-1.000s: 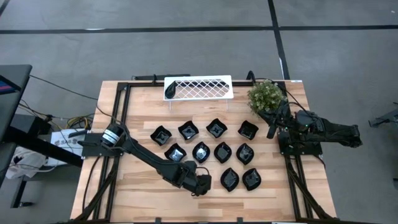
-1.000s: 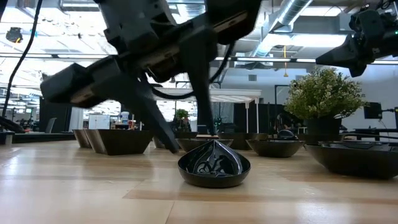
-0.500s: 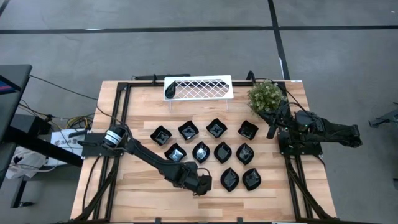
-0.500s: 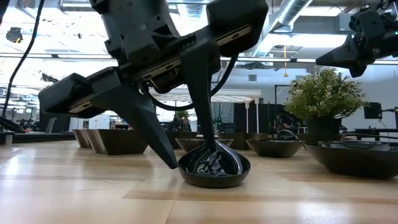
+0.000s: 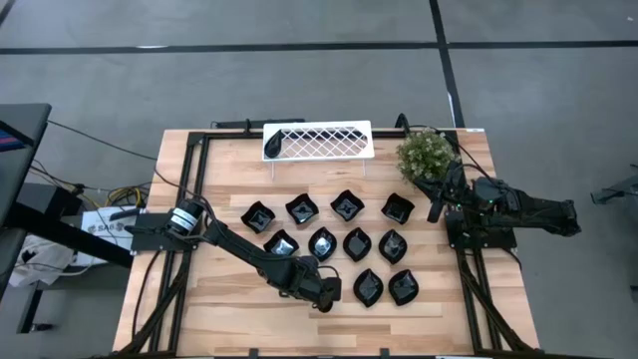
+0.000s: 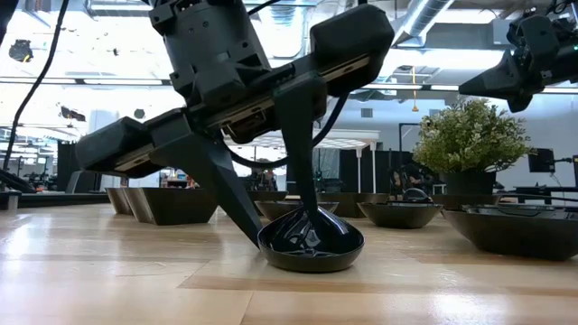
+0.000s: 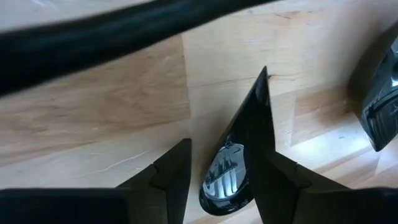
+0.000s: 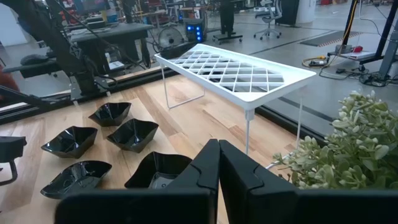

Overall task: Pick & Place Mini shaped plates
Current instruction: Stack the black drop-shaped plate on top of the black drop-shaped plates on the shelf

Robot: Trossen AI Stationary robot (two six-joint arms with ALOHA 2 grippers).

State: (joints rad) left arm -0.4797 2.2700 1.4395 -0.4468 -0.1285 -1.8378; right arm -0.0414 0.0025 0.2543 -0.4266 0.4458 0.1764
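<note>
Several glossy black mini plates [image 5: 346, 206] lie in rows on the wooden table, each resting on its base, and one more [image 5: 273, 147] sits at the left end of the white rack [image 5: 319, 140]. My left gripper [image 5: 327, 292] is open and low over a teardrop plate [image 6: 310, 246] in the near row. One finger [image 6: 302, 171] reaches into the dish and the other [image 6: 226, 194] stands outside its wall. In the left wrist view this plate [image 7: 224, 183] shows between the fingers. My right gripper [image 5: 436, 207] is shut and waits raised beside the green plant [image 5: 427, 153]. My left gripper comes at the teardrop plate slanting down from above, with one finger inside the dish and the other outside its wall [image 6: 264, 246]. The plate sits flat on the table. Whether either fingertip touches the wall, I cannot tell.
Two more plates [image 5: 368, 287] [image 5: 403, 287] lie just right of the left gripper, and a row of several [image 5: 322, 242] lies just beyond it. The rack stands on thin legs at the far edge [image 8: 239, 68], with the plant at the far right corner. Bare wood [image 5: 229, 299] spreads to the near left.
My left gripper has come down and edged slightly toward the table's right, so its fingertips now straddle the wall of the teardrop plate. The plate has stayed in place.
</note>
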